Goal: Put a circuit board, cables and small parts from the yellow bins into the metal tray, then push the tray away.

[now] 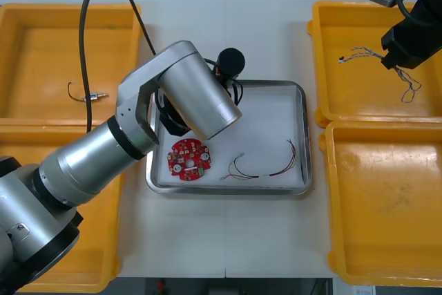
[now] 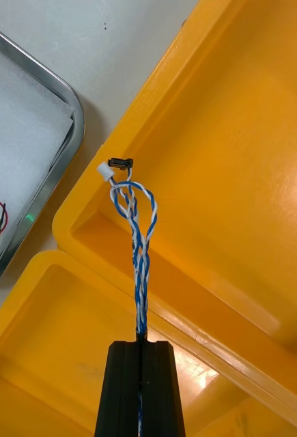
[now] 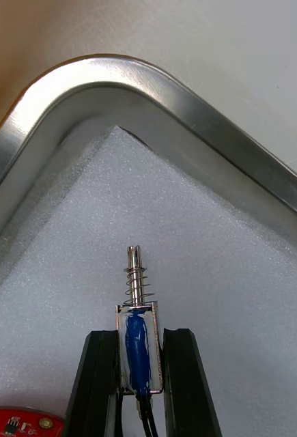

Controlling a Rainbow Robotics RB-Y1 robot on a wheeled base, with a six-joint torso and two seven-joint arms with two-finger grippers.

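Metal tray (image 1: 304, 136) holds circuit board (image 1: 189, 159), thin cable (image 1: 283, 170); over it left jaws clamp small metal part (image 3: 138, 328); right jaws pinch twisted cable (image 2: 141, 259).

Left arm (image 1: 197, 94) reaching in, elbow bending, left gripper (image 3: 140, 334) pinching; right gripper (image 2: 140, 345) hanging far right, clamping tight.

The bench (image 1: 228, 32) is viewed steeply from above. Close views are taken along the left end effector (image 3: 140, 336) and right end effector (image 2: 140, 345); the metal tray (image 1: 304, 136) is shared by all.
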